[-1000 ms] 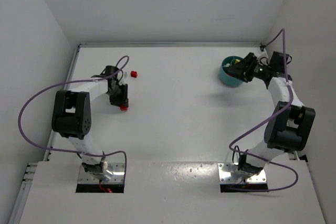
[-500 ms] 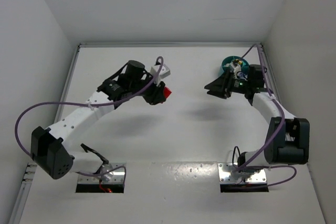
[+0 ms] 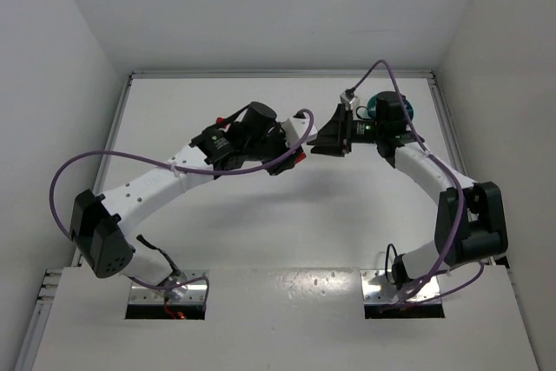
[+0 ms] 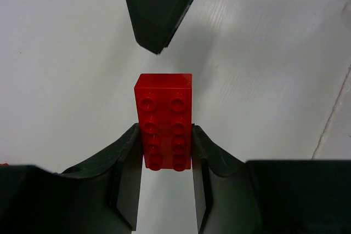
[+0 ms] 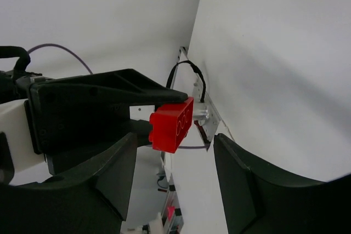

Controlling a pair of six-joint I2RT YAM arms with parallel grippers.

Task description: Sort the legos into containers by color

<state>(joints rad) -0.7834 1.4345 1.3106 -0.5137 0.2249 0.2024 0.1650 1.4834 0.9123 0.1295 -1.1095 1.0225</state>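
My left gripper (image 3: 294, 157) is shut on a red lego (image 3: 301, 158) and holds it above the middle of the table. In the left wrist view the lego (image 4: 163, 119) sticks out forward from between my fingers (image 4: 129, 163), studs facing the camera. My right gripper (image 3: 320, 142) is open and empty, facing the left one from the right. In the right wrist view the red lego (image 5: 171, 124) hangs just beyond the gap between the right fingers (image 5: 104, 173). The teal tub (image 3: 371, 103) stands at the back right, mostly hidden behind the right arm.
White walls close in the table on the left, back and right. A small red bit (image 3: 226, 119) shows beside the left arm. Both arms' purple cables (image 3: 382, 71) arch over the table. The right fingertip (image 4: 159, 9) shows ahead of the held lego.
My left arm has swung from the left side to the middle with the red lego in its grip. My right gripper has left the tub and moved left to face it.
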